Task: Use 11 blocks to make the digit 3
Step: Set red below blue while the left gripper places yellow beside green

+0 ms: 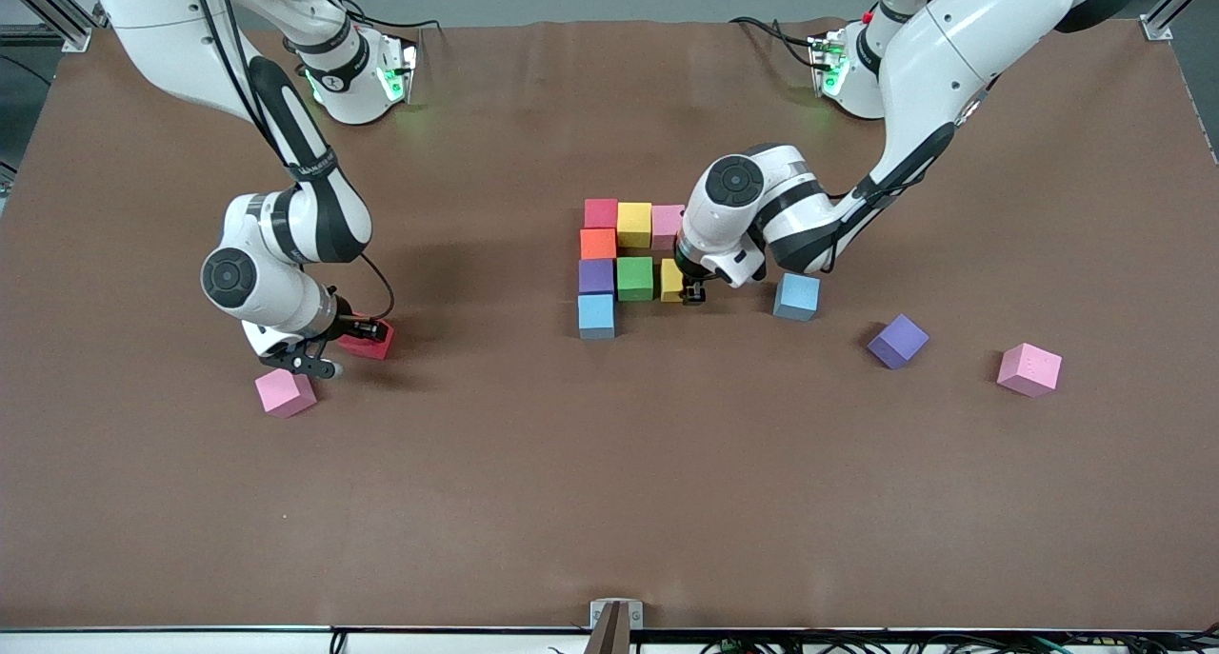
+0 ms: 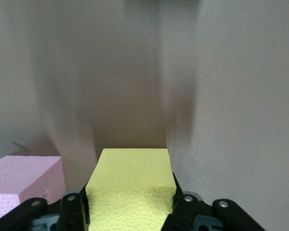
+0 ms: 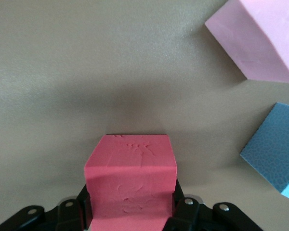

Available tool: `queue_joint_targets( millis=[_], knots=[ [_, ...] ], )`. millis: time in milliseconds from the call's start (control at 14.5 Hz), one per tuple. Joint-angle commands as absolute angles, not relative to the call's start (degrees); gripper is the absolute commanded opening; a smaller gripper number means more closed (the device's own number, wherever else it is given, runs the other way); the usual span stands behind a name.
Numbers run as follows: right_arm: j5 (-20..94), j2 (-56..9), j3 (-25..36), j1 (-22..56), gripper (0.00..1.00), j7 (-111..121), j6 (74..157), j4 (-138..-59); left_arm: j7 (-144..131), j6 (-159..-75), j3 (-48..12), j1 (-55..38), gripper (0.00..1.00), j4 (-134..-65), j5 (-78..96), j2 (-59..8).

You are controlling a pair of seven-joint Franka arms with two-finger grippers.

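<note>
The yellow block [image 1: 671, 280] sits on the bench just beside the green block [image 1: 635, 278], as the third cube of the figure's middle arm, and the left end effector [image 1: 694, 295] is clamped on it. Well apart, toward the right arm's end of the bench, the right end effector [image 1: 365, 331] grips a red block [image 1: 371, 342], just beside a pink block [image 1: 285, 392]. That red block likely belongs beside the light blue block [image 1: 596, 314], so it must travel toward the green block's row.

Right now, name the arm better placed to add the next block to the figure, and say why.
Left, I'd judge. The left gripper is shut on a yellow block right beside the green block in the figure. The right gripper grips a red block toward the right arm's end of the table, well away from the figure.
</note>
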State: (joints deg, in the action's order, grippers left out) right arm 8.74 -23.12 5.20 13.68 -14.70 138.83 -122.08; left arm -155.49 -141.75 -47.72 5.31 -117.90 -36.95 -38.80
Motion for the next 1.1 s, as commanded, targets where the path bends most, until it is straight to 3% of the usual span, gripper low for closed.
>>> queue_joint_targets(
  millis=[0,275,756,1032],
  knots=[
    [9.49,-22.59,5.01,14.58,0.25,-14.24,135.63,-119.2,-158.73,-142.21,-47.2,4.39,0.14,-116.9,-38.67,-39.46],
    [9.4,-24.42,5.1,18.62,0.26,-14.94,125.0,-106.12,-158.73,-142.29,-46.59,3.61,0.15,-116.28,-38.67,-39.99],
    [9.49,-36.98,5.1,29.34,0.26,-19.78,120.59,-85.11,-158.91,-142.21,-44.91,1.49,0.16,-115.58,-38.58,-40.08],
    [9.23,-42.44,5.27,34.35,0.26,-19.78,120.76,-77.01,-158.91,-142.29,-44.91,1.49,0.22,-115.22,-38.58,-40.17]
  ],
)
